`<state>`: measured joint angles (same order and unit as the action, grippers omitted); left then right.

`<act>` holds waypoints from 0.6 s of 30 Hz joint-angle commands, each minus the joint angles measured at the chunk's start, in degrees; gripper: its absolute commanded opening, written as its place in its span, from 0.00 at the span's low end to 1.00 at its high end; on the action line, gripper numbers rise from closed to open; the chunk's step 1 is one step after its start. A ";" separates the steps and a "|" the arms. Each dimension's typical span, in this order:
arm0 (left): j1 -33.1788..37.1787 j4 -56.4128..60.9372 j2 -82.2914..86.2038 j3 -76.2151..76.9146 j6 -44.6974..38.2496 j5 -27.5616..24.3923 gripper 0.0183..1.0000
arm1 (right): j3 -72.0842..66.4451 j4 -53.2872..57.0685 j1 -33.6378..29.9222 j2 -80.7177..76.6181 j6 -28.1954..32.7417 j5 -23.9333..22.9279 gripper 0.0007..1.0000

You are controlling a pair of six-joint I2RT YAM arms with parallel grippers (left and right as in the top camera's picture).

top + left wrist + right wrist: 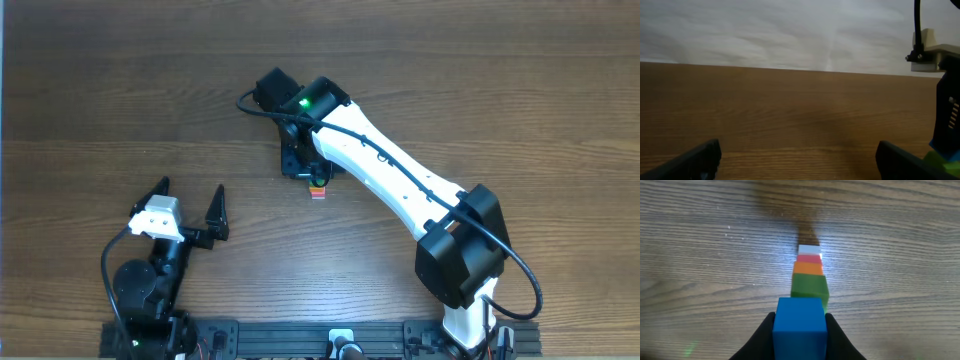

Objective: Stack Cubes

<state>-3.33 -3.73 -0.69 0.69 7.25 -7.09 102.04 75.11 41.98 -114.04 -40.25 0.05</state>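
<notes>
Seen straight down in the right wrist view, a column of cubes stands on the wooden table: white (809, 249) at the bottom, then red (809, 258), orange (808, 268) and green (810, 286). A blue cube (800, 325) sits above the green one, and my right gripper (800, 332) is shut on its sides. Whether blue rests on green I cannot tell. From above, the right gripper (303, 165) hangs over the stack (318, 191) at the table's middle. My left gripper (192, 200) is open and holds nothing, raised at the left near its base.
Bare wooden table (520, 90) lies all around the stack. The left wrist view looks across the tabletop (790, 110) to a pale wall, with the right arm's wrist (945, 90) and a bit of the green cube (940, 161) at its edge.
</notes>
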 commanded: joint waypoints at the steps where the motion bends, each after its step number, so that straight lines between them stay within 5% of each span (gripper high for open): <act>1: -0.26 -0.02 0.31 -0.35 -0.83 0.07 1.00 | -0.70 -0.20 -0.31 1.75 -0.46 -1.22 0.01; 18: -0.26 -0.02 0.31 -0.35 -0.83 0.09 1.00 | -2.05 -1.14 -0.33 1.75 -1.36 -1.66 0.01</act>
<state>-3.33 -3.73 -0.69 0.69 7.25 -7.09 100.57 74.26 41.98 -114.04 -40.77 -0.40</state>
